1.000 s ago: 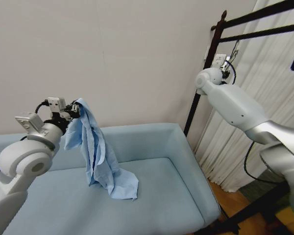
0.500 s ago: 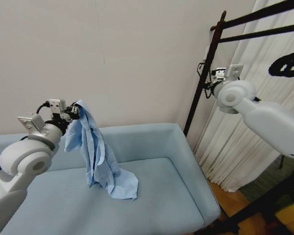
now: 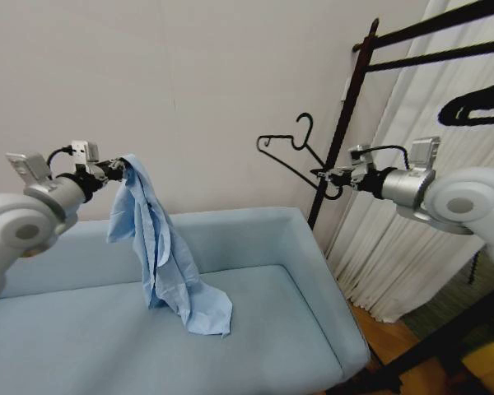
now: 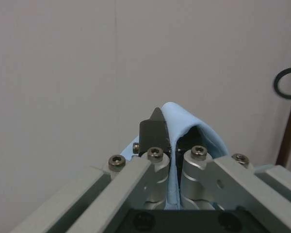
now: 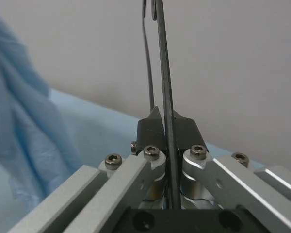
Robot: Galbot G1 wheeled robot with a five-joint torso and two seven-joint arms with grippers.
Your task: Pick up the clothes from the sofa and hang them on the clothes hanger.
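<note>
Head view takes in a pale blue sofa (image 3: 263,337) along a plain wall, and everything else sits in relation to it. Past the sofa's right end stands a dark clothes rack (image 3: 344,119), its post rising beside the armrest and its bars running off above, with a white curtain (image 3: 395,255) behind it. A black hanger (image 3: 477,107) hangs on the rack, high above and to the right of the sofa.

Over the sofa's left half hangs a light blue shirt (image 3: 160,255). Its top is lifted well above the backrest, it drapes down in long folds, and its lower end rests crumpled on the seat cushion.

A thin wire hanger (image 5: 163,73) is held in the air above the sofa's right end, its hook pointing up, close to the rack post but not on a bar.

Above the sofa's left end, the left gripper (image 3: 120,168) has its jaws pressed together on the top fold of the shirt; the left wrist view shows the cloth bulging up between and over the fingertips (image 4: 155,127).

Above the sofa's right armrest, the right gripper (image 3: 329,175) has its jaws pinched tight on the hanger's wire, which runs straight up between them in the right wrist view.
</note>
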